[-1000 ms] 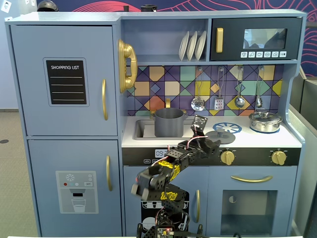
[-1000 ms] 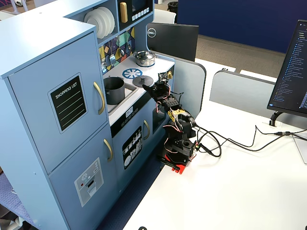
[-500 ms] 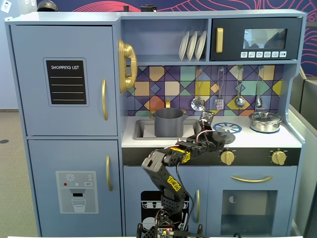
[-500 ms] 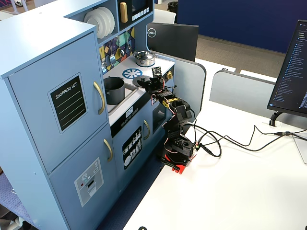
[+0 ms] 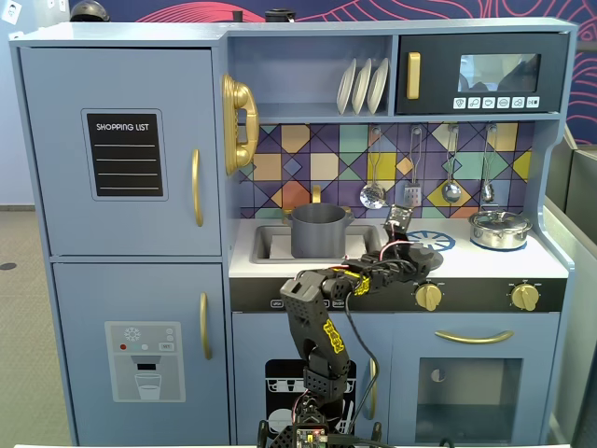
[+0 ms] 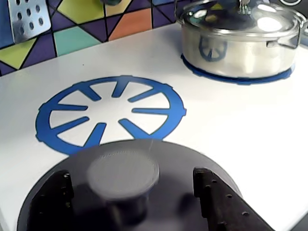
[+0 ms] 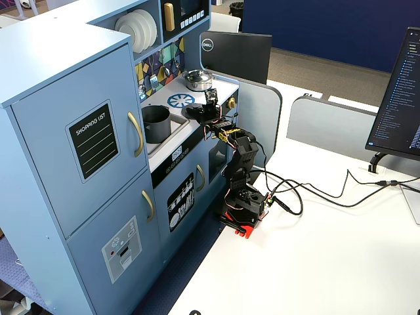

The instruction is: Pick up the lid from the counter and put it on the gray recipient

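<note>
Blue toy kitchen (image 5: 121, 149) fills the frame in a fixed view, colourful tiled backsplash (image 5: 317, 163) at centre, microwave (image 5: 485, 75) upper right, plates (image 5: 362, 86) on the shelf. In a fixed view, a white desk (image 7: 341, 262) lower right, monitor (image 7: 403, 98) at right edge, dark blue wall (image 7: 328, 26) up top.

The lid (image 6: 144, 192) looks matt dark-gray plastic with a finely textured knob. Beyond it, the counter (image 6: 231, 125) is smooth and pale, and the steel pot (image 6: 238, 38) is shiny, mirror-like metal.
</note>
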Controlling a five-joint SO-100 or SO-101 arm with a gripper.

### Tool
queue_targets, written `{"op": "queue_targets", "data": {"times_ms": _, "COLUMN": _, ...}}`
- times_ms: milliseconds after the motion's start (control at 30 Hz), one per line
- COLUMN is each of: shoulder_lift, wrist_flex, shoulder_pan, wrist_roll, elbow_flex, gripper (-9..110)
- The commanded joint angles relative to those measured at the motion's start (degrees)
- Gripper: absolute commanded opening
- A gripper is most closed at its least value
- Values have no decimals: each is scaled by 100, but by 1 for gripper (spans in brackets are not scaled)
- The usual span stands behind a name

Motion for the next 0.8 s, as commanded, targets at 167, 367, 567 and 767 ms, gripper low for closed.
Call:
{"op": "queue_targets", "data": {"times_ms": 167, "shoulder_lift": -308, "wrist_flex": -193, "shoulder_pan": -220, "wrist_roll": 62, "elbow_flex": -738, "gripper": 19}}
{"op": "queue_targets", "data": {"times_ms": 367, "shoulder_lift": -431, "wrist_flex": -114, "shoulder_pan": -316, "wrist_roll": 44, "elbow_flex": -747, "gripper": 8}}
{"op": "queue_targets", "data": {"times_ms": 567, "shoulder_lift": -431, "wrist_flex": -229, "shoulder_pan": -378, "wrist_roll": 62, "elbow_flex": -677, "gripper": 0}}
{"op": "queue_targets", "data": {"times_ms": 767, "shoulder_lift": -396, "wrist_flex": -316, "shoulder_pan": -369, "wrist_roll": 35, "elbow_flex": -1090, "gripper": 0}}
